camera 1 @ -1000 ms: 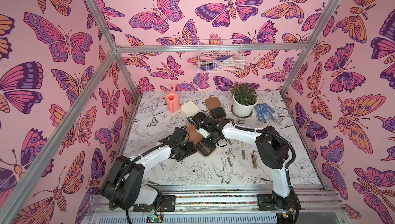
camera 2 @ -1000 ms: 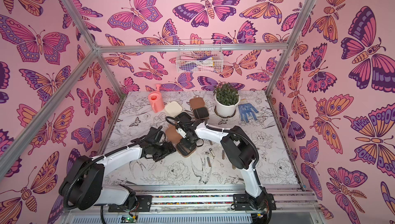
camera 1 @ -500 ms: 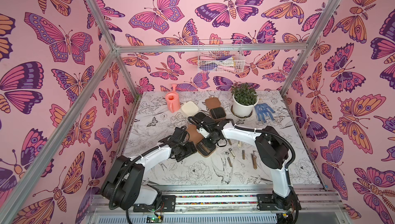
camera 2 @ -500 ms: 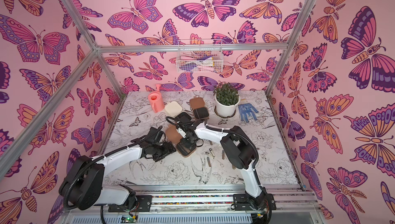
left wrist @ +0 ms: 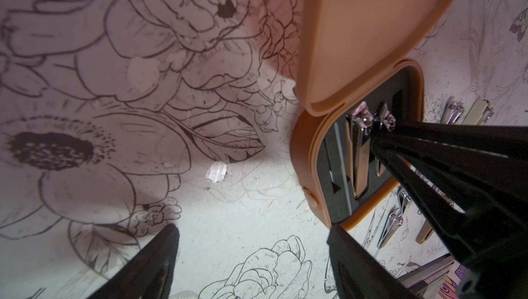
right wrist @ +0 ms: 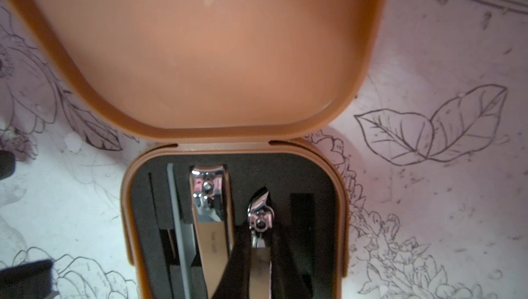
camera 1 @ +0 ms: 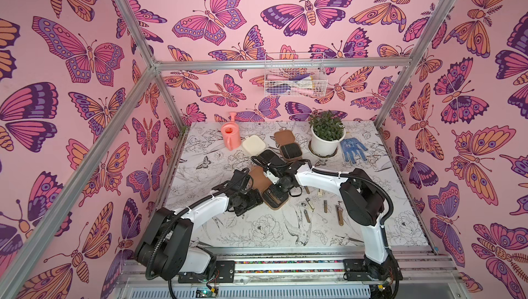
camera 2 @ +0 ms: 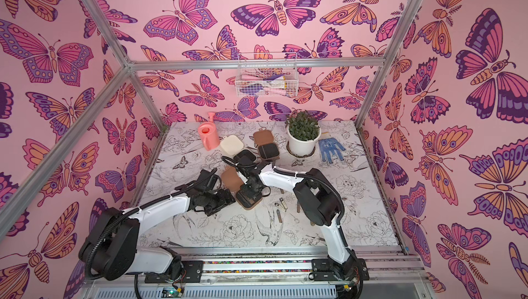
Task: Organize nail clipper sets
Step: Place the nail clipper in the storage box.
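table [camera 1: 371, 226]: loose clippers [camera 1: 325, 206] by tan case [camera 1: 258, 179], one seemingly under right arm [camera 1: 320, 179].

You're looking into pink butterfly-papered walls [camera 1: 85, 55] framed by aluminium bars [camera 1: 200, 64], a wire basket [camera 1: 321, 83] hanging above the flower-sketched tabletop [camera 1: 257, 234].

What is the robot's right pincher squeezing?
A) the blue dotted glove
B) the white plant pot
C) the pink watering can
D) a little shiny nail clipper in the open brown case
D: in the right wrist view, the right gripper is shut around the small nail clipper, which is inside the open tan-brown case.
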### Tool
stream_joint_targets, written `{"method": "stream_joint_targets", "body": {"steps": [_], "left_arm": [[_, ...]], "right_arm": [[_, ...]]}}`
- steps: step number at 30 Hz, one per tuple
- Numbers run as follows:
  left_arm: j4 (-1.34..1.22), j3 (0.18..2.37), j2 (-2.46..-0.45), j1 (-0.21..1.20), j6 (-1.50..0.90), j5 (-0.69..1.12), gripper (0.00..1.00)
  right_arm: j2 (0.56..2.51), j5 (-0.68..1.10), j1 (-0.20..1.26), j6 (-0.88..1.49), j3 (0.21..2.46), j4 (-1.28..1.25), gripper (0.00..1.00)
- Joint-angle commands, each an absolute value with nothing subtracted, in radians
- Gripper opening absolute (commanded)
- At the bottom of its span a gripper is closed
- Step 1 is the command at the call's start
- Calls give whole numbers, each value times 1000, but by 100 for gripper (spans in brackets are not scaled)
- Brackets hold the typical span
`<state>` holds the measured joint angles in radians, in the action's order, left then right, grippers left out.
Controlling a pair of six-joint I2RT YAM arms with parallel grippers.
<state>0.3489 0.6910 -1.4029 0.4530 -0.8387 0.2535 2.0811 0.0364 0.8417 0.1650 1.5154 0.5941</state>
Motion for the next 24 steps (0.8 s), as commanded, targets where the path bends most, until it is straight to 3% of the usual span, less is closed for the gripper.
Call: {"method": "stream_joint_targets", "body": {"steps": [1,24], "left_arm": [[378,684,-1414,459,-830,241,84],[377,677,-1418,459,-830,234,84]], "right_arm": [[2143,-2,855,202,1521,586,3],[2156,-62,882,258,1459,473,3]]}}
